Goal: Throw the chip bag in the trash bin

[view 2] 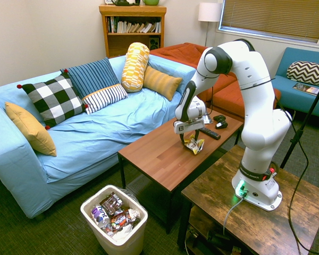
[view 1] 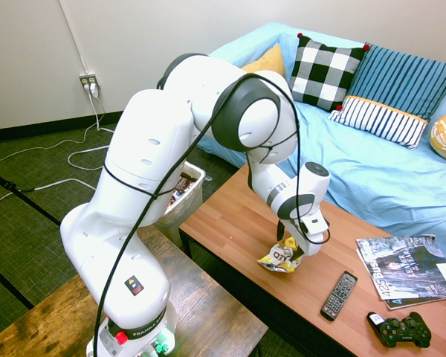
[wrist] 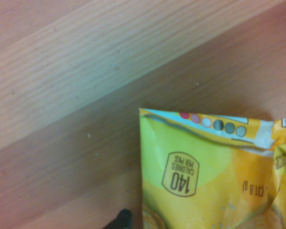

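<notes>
This is a living room in a home. A long sofa [view 2: 95, 127] draped in a light blue cover carries a checked pillow [view 2: 54, 99], striped pillows and yellow ones. In front of it stands a low wooden surface [view 2: 165, 154] with a remote control [view 1: 339, 295], a game controller [view 1: 400, 330] and a magazine [view 1: 409, 269]. A bookshelf [view 2: 132, 29] and a floor lamp [view 2: 209, 13] stand by the far wall, and a window blind [view 2: 276, 18] hangs beside them. Dark green carpet [view 1: 30, 171] covers the floor.

Bright even room light, soft shadows, wrist view slightly blurred
</notes>
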Tool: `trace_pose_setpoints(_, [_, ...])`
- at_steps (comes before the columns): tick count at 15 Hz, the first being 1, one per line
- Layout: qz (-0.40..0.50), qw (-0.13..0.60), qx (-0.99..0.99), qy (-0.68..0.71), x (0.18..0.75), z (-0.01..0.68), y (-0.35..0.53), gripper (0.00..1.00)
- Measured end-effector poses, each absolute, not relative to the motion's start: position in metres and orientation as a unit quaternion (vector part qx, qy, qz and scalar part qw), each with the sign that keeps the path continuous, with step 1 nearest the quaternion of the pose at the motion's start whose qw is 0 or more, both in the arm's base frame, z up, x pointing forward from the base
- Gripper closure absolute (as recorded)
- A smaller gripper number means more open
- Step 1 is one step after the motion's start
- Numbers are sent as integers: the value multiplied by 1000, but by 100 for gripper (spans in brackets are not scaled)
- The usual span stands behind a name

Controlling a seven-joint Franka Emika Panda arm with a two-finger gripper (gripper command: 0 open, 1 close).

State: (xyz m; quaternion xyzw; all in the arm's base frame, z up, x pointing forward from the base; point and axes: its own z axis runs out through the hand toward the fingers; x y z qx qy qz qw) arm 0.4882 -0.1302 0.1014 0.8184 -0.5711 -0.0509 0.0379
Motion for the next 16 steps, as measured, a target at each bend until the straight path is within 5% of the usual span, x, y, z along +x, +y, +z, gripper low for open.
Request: trace_pose_setpoints(16, [-60,14,817,-573,490,92,-132,100])
